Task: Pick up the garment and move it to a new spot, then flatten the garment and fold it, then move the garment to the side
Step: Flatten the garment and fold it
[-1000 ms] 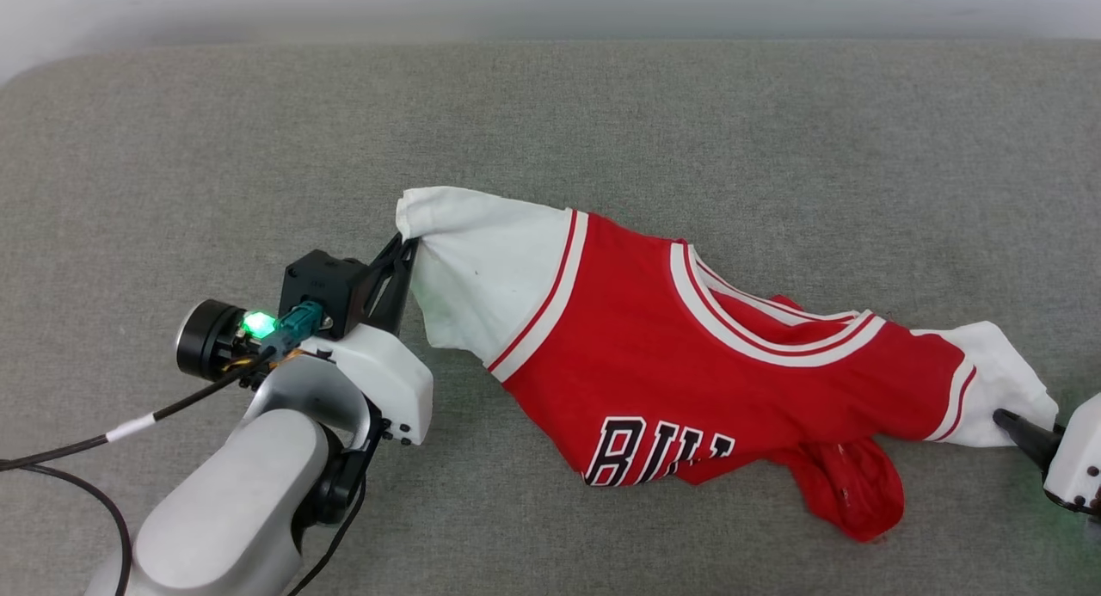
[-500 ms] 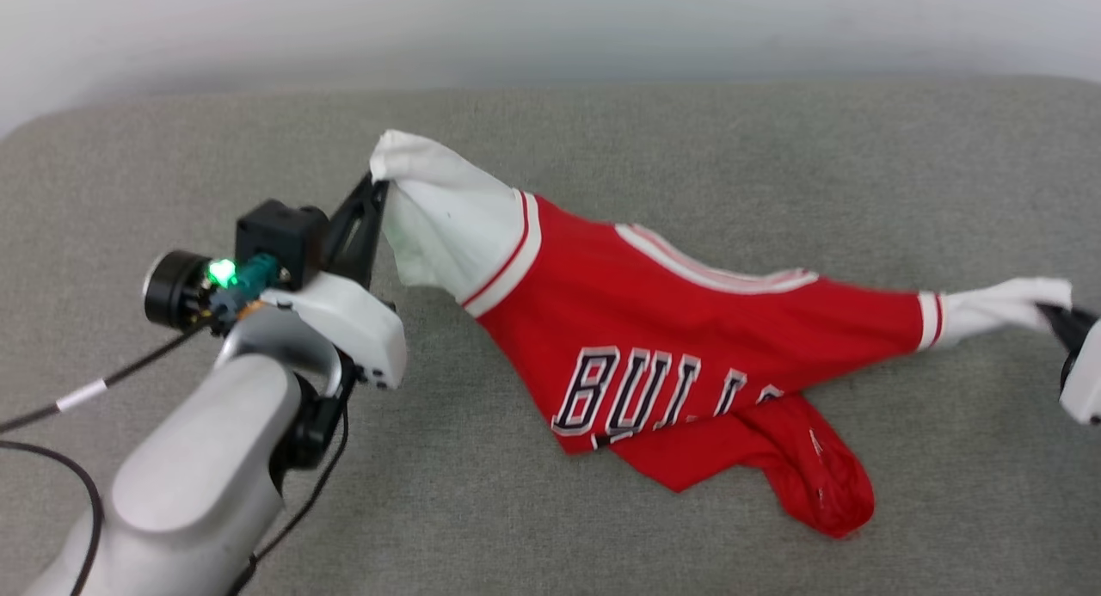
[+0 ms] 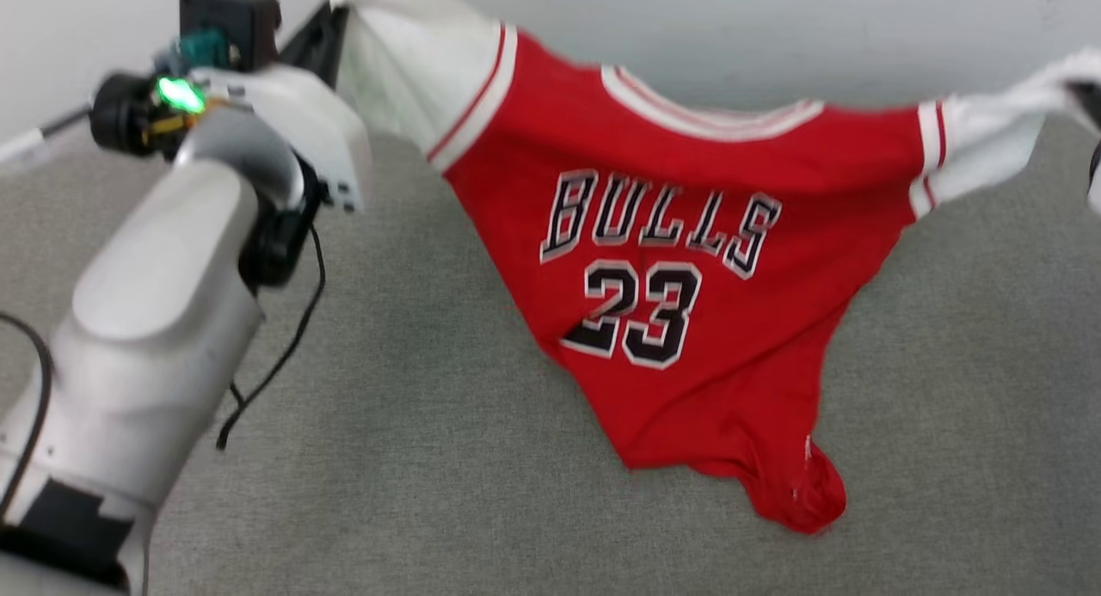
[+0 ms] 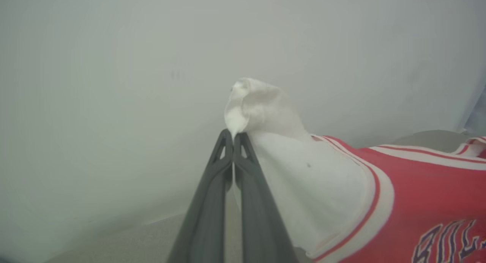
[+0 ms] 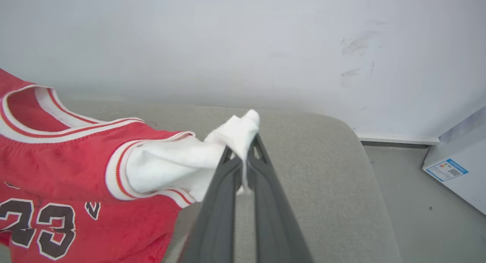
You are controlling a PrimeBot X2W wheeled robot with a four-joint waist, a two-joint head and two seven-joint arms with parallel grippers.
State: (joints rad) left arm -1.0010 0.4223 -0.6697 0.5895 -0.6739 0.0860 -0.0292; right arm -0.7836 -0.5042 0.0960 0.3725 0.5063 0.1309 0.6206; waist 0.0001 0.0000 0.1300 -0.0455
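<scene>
Firstly, head view, garment (image 3: pixel 679 261): it is hung spread between the two tools with the printed side toward the camera. Its lowest hem is drooped to 5 o'clock, where it seems to brush the grey surface (image 3: pixel 430 458).
Head view, left tool (image 3: pixel 322 28): it is seen at 10 o'clock of the number, closed on one white sleeve end.
Head view, right tool (image 3: pixel 1085 97): it is cut by the frame edge at 2 o'clock of the number, and the other white sleeve is stretched up to it.
Left wrist view, left tool (image 4: pixel 232 136): the jaws are pressed together with a fold of sleeve (image 4: pixel 265 115) pinched at the tips and bunched toward 12 o'clock. The red body is spread off to 4 o'clock.
Right wrist view, right tool (image 5: pixel 246 153): the jaws are narrowed onto the cuff (image 5: pixel 235 134). The red body and number are hung toward 8 o'clock, above the surface.
Handling: the garment is judged light, soft and limp. No shape is held by it, so sag between the grips is to be expected, and thin knit could be pulled out of a tip pinch by a jerk.
Hold points: the two sleeve ends are judged suitable for spreading. Shoulders or hem corners would be better taken for flattening and folding.
</scene>
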